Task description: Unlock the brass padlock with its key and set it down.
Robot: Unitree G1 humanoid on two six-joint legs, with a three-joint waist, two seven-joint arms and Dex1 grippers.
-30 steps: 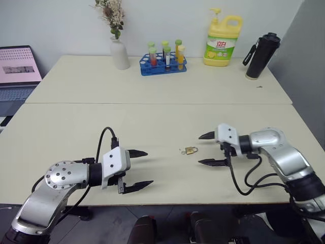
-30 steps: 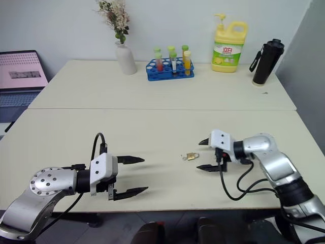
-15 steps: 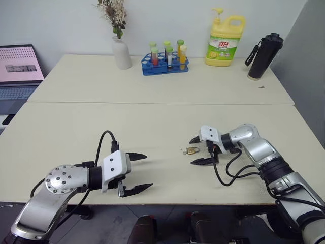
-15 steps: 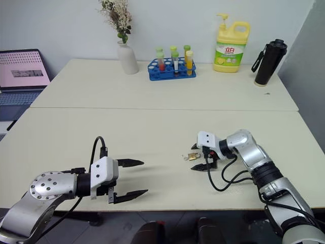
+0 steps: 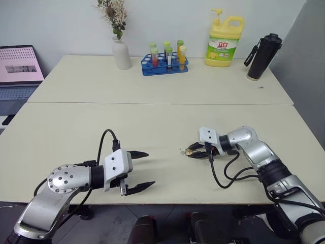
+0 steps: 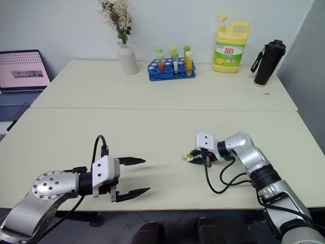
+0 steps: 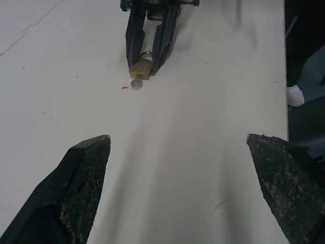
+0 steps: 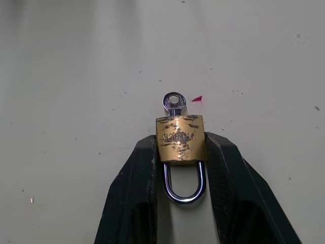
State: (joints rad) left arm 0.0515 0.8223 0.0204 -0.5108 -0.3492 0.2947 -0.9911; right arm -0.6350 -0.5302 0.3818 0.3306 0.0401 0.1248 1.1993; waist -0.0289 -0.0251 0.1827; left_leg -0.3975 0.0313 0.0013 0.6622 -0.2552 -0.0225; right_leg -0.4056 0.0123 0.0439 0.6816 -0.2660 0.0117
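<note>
Centrally, right of middle in the left eye view: brass padlock (image 8: 180,138) flat on the pale tabletop (image 5: 152,117), clamped on both sides of its body between the two black fingers (image 8: 136,188) of the right pincer (image 5: 195,151). Silver shackle (image 8: 185,185) lodged in the gap between those fingers, pointing back toward the wrist. Key (image 8: 174,102) seated in the opposite end of the padlock, round bow protruding beyond the fingertips, just beside a small red mark (image 8: 197,98). Lower left of the frame: left pincer (image 5: 141,170), spread wide and grasping nothing, hovering near the front edge of the tabletop, well apart from the padlock. Along the far edge: white vase (image 5: 121,53), blue test-tube rack (image 5: 164,64), yellow detergent bottle (image 5: 223,42), black flask (image 5: 261,49). Upper left: laptop (image 5: 19,68).
</note>
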